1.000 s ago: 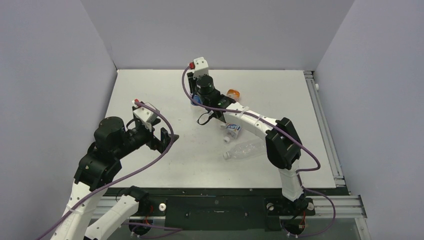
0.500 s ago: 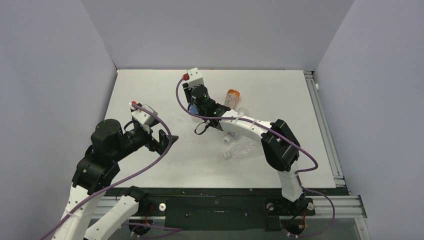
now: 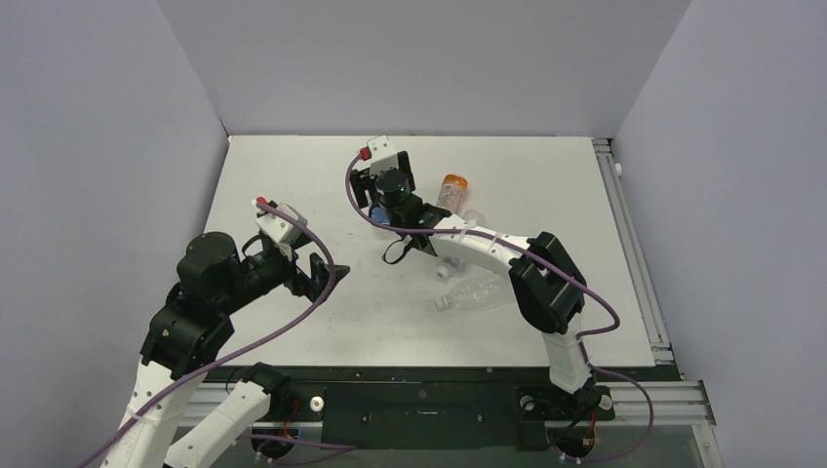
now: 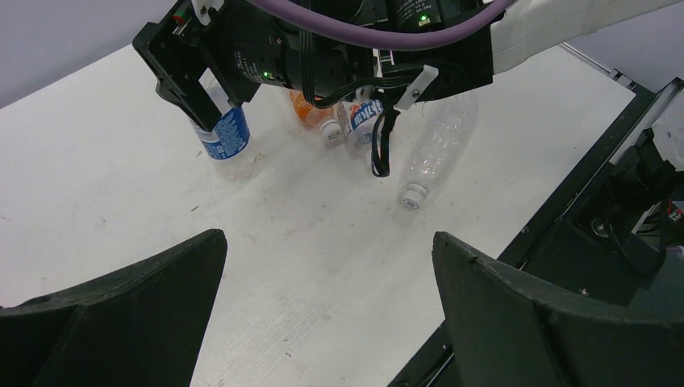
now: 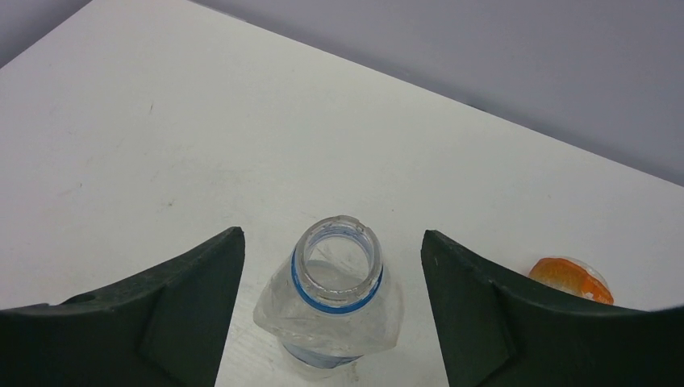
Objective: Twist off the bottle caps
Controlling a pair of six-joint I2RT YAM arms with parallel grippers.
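Left gripper (image 3: 320,274): we see it nearest the bases, at 7 o'clock from the Pepsi bottle, fingers spread wide with nothing between them, hanging over the bare table (image 3: 293,175).
Plain bottle (image 4: 440,145): we find it on its side at 4 o'clock from the Pepsi bottle, its white cap (image 4: 414,195) on and pointing toward the left arm.
Short bottle (image 4: 364,117): it lies on its side under the right forearm, just beyond the plain one (we see little more than its blue-white label).
Pepsi bottle (image 4: 226,141): we see it upright near mid-table, its mouth open, a blue ring round the neck.
Right gripper (image 5: 331,235): it points nearly level at the Pepsi bottle, a finger on each side of the neck, spread and clear of the plastic.
Orange bottle (image 3: 452,187): farthest back, we see it at 2 o'clock from the Pepsi bottle, lying down, with a pale cap (image 4: 329,133) on.
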